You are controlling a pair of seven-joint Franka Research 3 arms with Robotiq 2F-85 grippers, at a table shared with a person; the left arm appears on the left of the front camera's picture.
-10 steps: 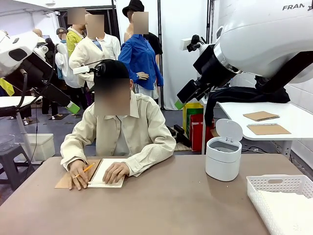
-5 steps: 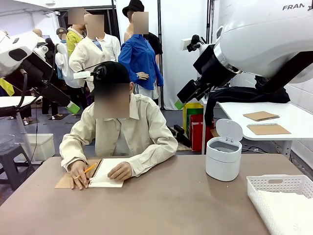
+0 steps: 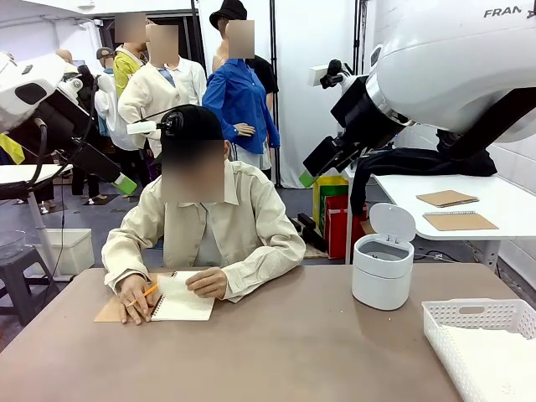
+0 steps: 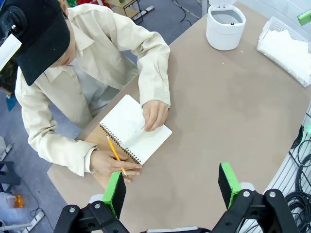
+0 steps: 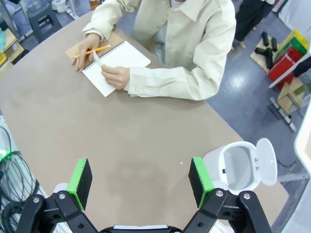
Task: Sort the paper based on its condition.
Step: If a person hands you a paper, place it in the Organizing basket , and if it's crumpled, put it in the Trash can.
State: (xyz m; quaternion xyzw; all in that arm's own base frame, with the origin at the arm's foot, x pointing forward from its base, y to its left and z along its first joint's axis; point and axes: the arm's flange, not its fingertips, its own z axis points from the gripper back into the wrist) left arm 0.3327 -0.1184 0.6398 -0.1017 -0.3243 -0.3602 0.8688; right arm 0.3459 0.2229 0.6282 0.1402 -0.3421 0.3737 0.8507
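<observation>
Green pads spread apart, my left tool (image 4: 171, 182) and right tool (image 5: 140, 174) hover empty above the surface (image 5: 121, 145); a person's hand (image 4: 154, 114) rests on the notebook (image 4: 129, 124) near its far edge.

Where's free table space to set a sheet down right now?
Free: the wide middle of the table, between the notebook and the white bin, down to the near edge left of the tray. Crowded: far-left corner, notebook under the person's hands; right end, bin and tray.
</observation>
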